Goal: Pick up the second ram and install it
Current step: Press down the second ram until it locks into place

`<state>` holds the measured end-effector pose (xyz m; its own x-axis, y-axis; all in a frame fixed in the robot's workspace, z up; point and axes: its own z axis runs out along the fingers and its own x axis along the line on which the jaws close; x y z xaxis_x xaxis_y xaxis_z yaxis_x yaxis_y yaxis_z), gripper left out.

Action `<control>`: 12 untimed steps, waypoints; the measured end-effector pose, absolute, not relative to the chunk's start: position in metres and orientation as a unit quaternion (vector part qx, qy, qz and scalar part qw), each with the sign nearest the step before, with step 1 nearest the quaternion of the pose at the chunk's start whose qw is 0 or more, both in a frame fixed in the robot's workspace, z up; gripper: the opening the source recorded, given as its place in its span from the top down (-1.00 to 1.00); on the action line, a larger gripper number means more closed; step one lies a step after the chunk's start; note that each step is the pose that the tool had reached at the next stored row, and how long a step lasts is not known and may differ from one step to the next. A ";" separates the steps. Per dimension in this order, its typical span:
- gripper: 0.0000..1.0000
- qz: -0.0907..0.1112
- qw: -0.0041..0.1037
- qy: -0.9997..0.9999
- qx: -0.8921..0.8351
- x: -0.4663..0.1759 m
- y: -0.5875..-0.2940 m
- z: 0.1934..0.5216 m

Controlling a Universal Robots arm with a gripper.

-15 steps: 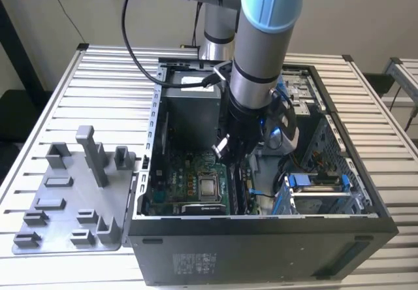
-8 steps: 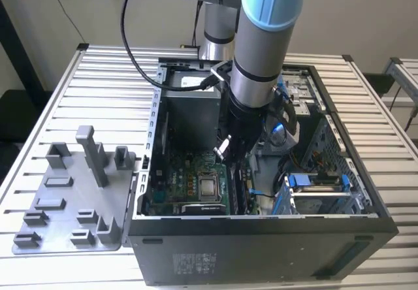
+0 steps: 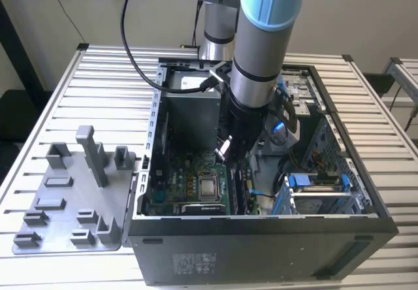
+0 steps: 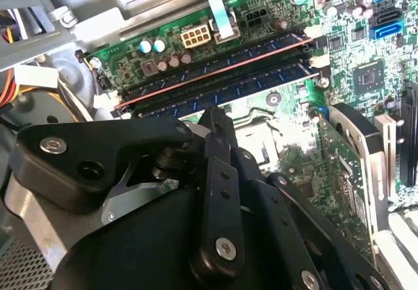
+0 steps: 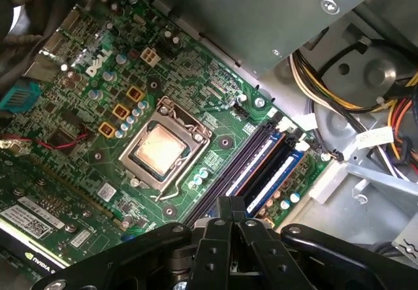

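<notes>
Lying open on the slatted table [image 3: 59, 81], the PC case [image 3: 261, 251], with a grey holder [image 3: 72, 198] sitting just beside it on the exterior view's left. Reaching down into the case, the arm [image 3: 261, 48]. Hovering low over the green motherboard [image 5: 78, 107], the gripper [image 4: 215, 115], near the processor socket [image 5: 160, 149]. Pressing together, the fingers [image 4: 219, 172], gripping nothing visible, tips hanging just over the memory slots [image 5: 258, 169]. Apparently sitting lengthwise in the slot nearest those tips, the second ram [image 4: 222, 86], long and dark; not possible telling whether fully seated.
</notes>
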<state>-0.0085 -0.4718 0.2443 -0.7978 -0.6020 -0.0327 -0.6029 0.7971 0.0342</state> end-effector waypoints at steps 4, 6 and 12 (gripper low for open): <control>0.79 0.021 0.010 0.944 -0.330 -0.009 -0.472 0.244; 0.79 0.021 0.011 0.940 -0.340 -0.008 -0.472 0.244; 0.79 0.021 0.012 0.924 -0.382 -0.008 -0.472 0.244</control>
